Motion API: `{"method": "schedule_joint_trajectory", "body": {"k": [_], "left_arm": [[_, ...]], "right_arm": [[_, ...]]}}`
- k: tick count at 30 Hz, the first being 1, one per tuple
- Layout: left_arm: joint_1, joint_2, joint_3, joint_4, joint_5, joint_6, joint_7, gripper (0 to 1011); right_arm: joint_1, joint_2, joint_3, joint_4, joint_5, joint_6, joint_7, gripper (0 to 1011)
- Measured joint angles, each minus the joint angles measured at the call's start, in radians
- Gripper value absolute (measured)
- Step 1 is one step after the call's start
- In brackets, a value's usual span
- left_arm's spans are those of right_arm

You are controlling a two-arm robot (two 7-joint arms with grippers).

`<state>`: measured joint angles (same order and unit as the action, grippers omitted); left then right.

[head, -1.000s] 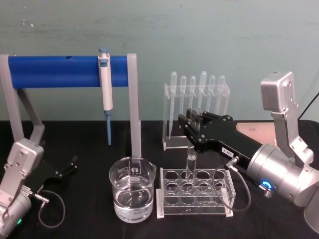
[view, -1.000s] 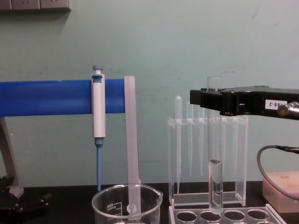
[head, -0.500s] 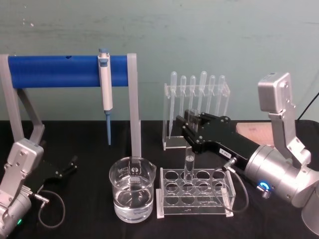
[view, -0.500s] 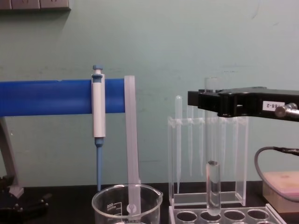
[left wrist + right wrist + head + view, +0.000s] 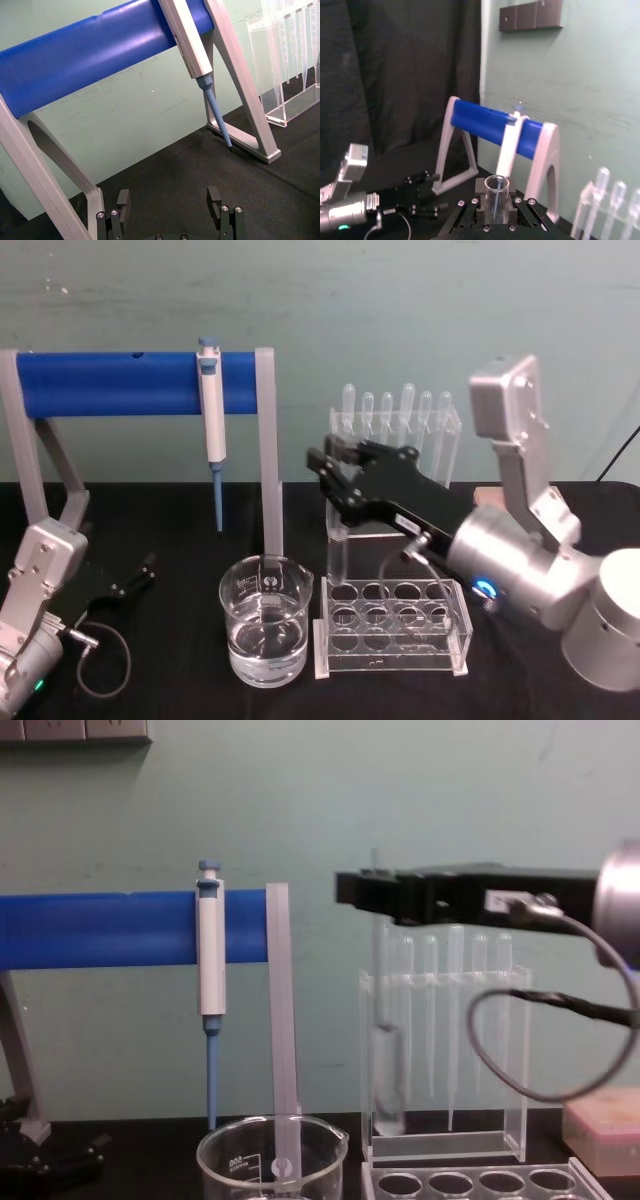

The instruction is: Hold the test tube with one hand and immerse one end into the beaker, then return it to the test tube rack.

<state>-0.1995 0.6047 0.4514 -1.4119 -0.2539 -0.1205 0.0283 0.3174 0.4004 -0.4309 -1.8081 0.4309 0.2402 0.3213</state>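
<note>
— Where are we carrying the test tube (image 5: 388, 1070)?

— We are holding it upright near its rim, the right gripper (image 5: 335, 468) fingers clamping the glass, over the left end of the rack (image 5: 390, 640) and clear of the holes.

— Why upright?

— So the round end is pointing down for dipping; the beaker (image 5: 265, 635) is standing just left.

— The left gripper (image 5: 135, 578)?

— It is held above the tabletop (image 5: 170, 525), far left, fingers apart, gripping nothing.

Chest view: test tube (image 5: 388, 1070) blurred below my right gripper (image 5: 372, 892), outline unsure. Bottom edge cuts off beaker (image 5: 225, 1167) and rack (image 5: 425, 1186). Graduation marks (image 5: 235, 1161) too small to read.
</note>
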Motion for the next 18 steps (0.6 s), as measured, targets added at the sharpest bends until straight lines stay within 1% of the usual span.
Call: {"method": "schedule_joint_trajectory", "body": {"k": [6, 12, 13, 18], "left_arm": [[0.000, 0.000, 0.000, 0.000, 0.000, 0.000, 0.000, 1000], [0.000, 0.000, 0.000, 0.000, 0.000, 0.000, 0.000, 1000], [0.000, 0.000, 0.000, 0.000, 0.000, 0.000, 0.000, 1000], [0.000, 0.000, 0.000, 0.000, 0.000, 0.000, 0.000, 1000]], "right_arm": [[0.063, -0.042, -0.033, 0.035, -0.005, 0.019, 0.013, 224], [0.100, -0.074, -0.057, 0.071, -0.001, 0.025, 0.023, 223], [0.109, -0.084, -0.066, 0.084, -0.001, 0.025, 0.024, 224], [0.131, -0.108, -0.088, 0.128, -0.003, 0.025, 0.027, 224]]}}
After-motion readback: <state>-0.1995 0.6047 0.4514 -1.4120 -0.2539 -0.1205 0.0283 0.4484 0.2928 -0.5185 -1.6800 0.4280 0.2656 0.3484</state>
